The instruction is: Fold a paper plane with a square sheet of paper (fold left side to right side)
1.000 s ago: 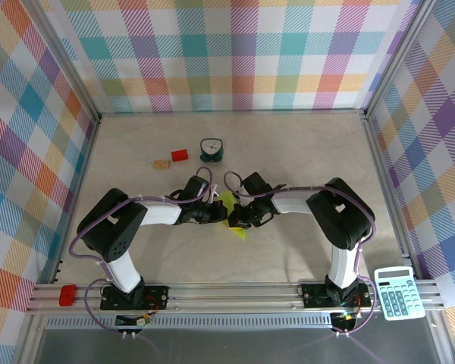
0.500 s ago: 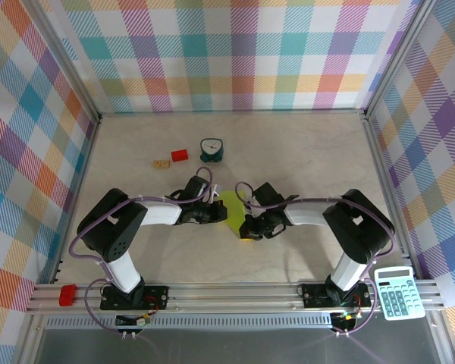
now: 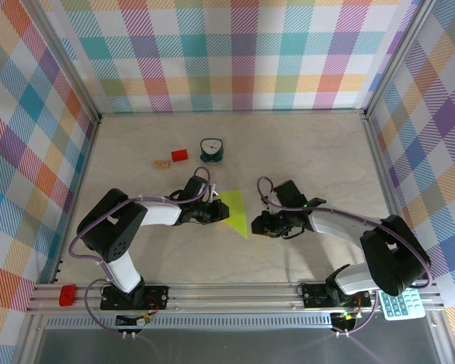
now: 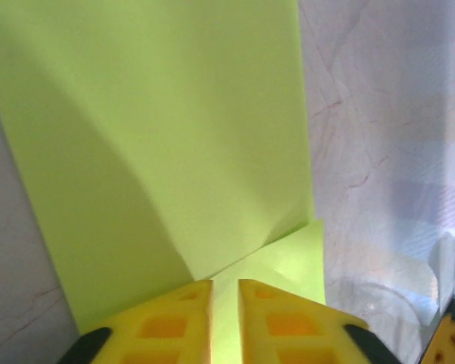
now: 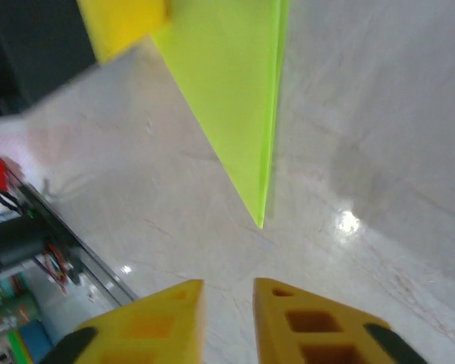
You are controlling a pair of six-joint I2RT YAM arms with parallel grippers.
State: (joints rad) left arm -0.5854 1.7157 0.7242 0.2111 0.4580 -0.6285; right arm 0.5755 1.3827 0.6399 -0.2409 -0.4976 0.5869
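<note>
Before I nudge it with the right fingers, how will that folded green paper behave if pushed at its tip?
Probably floppy: the folded paper is thin, and one layer seems to bow up off the table in the left wrist view. It likely slides easily, being light on a glossy surface. Its narrow tip may crumple if pushed end-on.

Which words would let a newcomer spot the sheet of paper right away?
On the pale table, look at the middle, between the left gripper and the right gripper. The paper lies there flat, a lime-green triangle pointing toward the near edge. Unlike the red block and teal clock farther back, it is thin, pointed and bright green.
</note>
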